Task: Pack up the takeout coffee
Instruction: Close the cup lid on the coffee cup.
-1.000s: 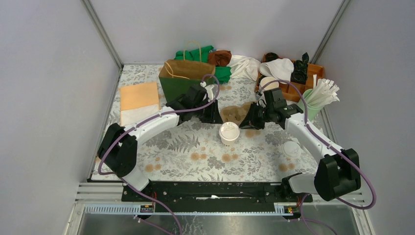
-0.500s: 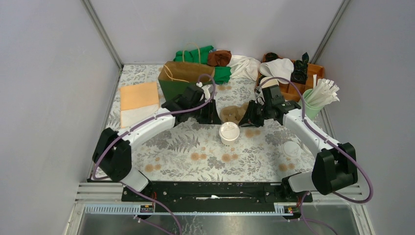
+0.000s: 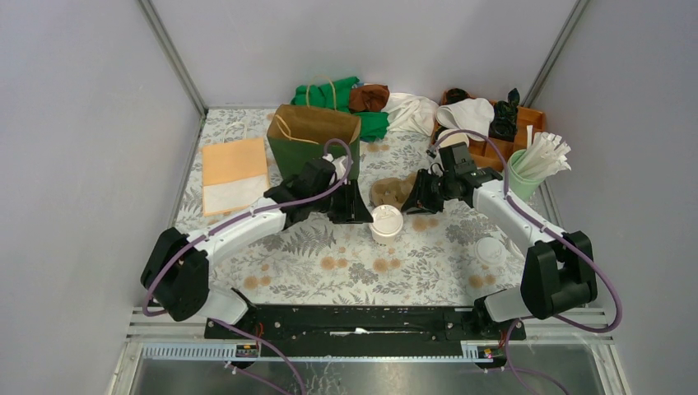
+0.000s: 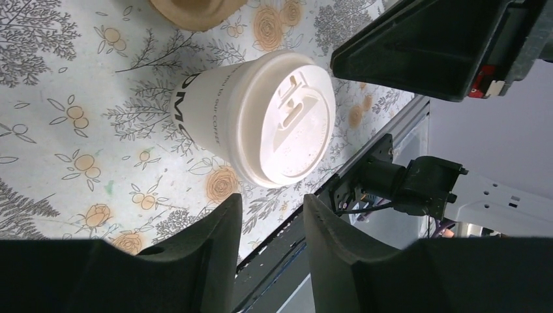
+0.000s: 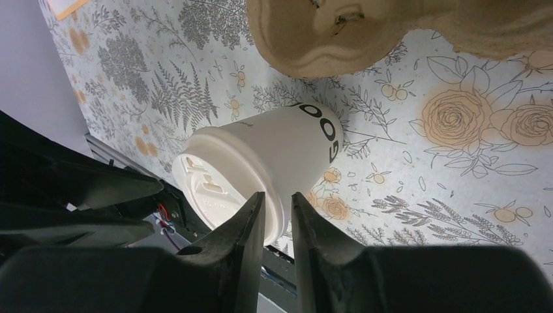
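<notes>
The takeout coffee [image 3: 386, 223], a white paper cup with a white lid, stands upright on the flowered tablecloth between my two grippers. My left gripper [image 3: 356, 214] hovers just left of it, jaws open with nothing between them. The left wrist view shows the cup [image 4: 261, 127] beyond the open gripper [image 4: 272, 208], not touching it. My right gripper [image 3: 416, 206] hangs to the cup's right and slightly farther back. The right wrist view shows that gripper [image 5: 277, 203] parted by a narrow gap, the cup [image 5: 287, 150] behind it and apart from it.
A brown pulp cup carrier [image 3: 396, 190] lies just behind the cup. A green paper bag [image 3: 313, 136] stands open at the back left. Orange napkins [image 3: 234, 169] lie left, a loose lid [image 3: 490, 249] right, straws in a green cup [image 3: 535, 160] and a wooden organiser [image 3: 494, 132] back right.
Both grippers' jaws have widened. The left gripper has come nearer and closer to the cup; the right gripper has shifted slightly left. The cup has not moved.
</notes>
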You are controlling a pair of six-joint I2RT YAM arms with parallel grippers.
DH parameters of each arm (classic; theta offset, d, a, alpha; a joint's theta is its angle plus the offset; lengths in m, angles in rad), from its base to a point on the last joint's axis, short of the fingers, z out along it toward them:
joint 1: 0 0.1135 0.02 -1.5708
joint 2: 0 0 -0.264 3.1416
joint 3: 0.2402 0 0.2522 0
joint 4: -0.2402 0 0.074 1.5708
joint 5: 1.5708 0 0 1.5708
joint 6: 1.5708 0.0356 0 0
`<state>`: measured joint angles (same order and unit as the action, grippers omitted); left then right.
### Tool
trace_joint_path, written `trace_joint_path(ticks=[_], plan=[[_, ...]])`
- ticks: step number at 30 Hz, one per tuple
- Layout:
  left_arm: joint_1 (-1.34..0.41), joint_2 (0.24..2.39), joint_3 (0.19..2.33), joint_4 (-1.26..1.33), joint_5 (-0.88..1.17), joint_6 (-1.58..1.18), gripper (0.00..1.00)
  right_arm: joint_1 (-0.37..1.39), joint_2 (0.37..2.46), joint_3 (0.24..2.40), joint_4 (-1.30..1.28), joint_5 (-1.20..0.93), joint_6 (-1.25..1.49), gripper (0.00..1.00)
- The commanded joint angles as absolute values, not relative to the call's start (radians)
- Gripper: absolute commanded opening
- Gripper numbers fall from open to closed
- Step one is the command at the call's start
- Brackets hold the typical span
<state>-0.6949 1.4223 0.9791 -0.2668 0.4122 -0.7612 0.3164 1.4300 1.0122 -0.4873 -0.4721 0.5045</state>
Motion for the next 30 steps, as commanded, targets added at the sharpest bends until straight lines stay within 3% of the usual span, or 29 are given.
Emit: trace_joint_path(ticks=[1,8,30], plan=[[-0.704,1.44,1.048,-0.205,0.403,-0.768,0.43,0.304,1.43,1.022,-0.486,-0.461,0.485,0.29],[-0.707,1.499,1.096,-0.246,0.376,-0.749,0.32,0.304,1.419,0.994,-0.466,-0.52,0.486,0.28],[-0.704,1.616,1.208,-0.28,0.373,-0.67,0.23,0.305,1.335,0.912,-0.474,-0.563,0.522,0.25]])
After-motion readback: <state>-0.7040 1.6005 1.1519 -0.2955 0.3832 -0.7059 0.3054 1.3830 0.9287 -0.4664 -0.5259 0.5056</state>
